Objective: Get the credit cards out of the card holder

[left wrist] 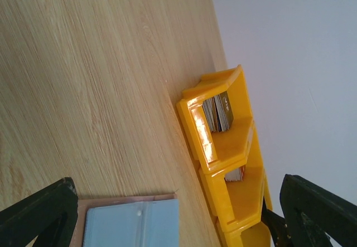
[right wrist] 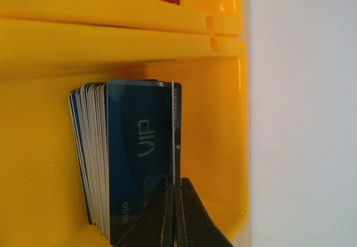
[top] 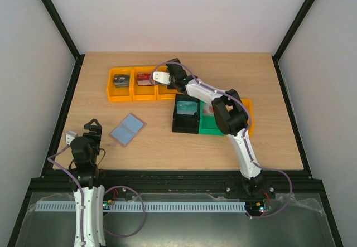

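Top external view showed the card holder (top: pixel 127 129) lying open on the table (top: pixel 234 68), pale blue inside up, in the lower left part of the frame. It sat just to the right of the left tool (top: pixel 93 125), whose fingers stood wide apart and held nothing. The holder's long axis ran on a slant from lower left to upper right. In the left wrist view it sat at the bottom edge, between the spread fingers. The left arm was plainly the nearer one.

The right tool (right wrist: pixel 174 224) was well apart, at upper centre, clamped on a card (right wrist: pixel 174 124) seen edge-on. That card stood with its long axis running up the frame, beside a stack of cards (right wrist: pixel 95 158) in a yellow bin (right wrist: pixel 217 146). Whether more cards remained in the holder could not be told.
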You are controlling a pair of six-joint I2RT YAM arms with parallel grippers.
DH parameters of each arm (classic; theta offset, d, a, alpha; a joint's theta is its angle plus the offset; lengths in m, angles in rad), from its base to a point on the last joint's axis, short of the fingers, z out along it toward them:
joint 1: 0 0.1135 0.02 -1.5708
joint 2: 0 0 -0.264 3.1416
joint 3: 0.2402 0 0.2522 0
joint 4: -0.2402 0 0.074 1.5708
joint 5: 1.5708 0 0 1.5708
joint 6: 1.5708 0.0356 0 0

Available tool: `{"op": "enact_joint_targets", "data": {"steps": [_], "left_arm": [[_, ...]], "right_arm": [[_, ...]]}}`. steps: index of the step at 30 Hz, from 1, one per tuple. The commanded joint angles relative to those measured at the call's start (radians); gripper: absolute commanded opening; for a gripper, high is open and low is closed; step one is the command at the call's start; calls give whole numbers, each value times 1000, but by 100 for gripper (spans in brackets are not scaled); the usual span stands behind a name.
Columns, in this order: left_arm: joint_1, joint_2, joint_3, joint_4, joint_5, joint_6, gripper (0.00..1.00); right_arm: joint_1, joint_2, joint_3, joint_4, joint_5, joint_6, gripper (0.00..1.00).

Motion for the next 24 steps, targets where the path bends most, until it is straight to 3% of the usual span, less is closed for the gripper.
{"op": "enact_joint_targets", "data": {"steps": [1,7,12,20,24], "left_arm": [[1,5,-14,2,-1,1,99],[3,16,-14,1,1,11,99],[3,24,-15,8,8,16,99],[8,33,-14,10,18,28,99],[8,44,-21,19,33,14,99]], "right_arm": [[11,18,-15,30,43,-33,3],[11,-5,-51,82,70,-45,42],[11,-52,-88,118,77,-44,65],[21,-145,-114,175,78,9,84],[55,-233,-119,205,80,200,88]]}}
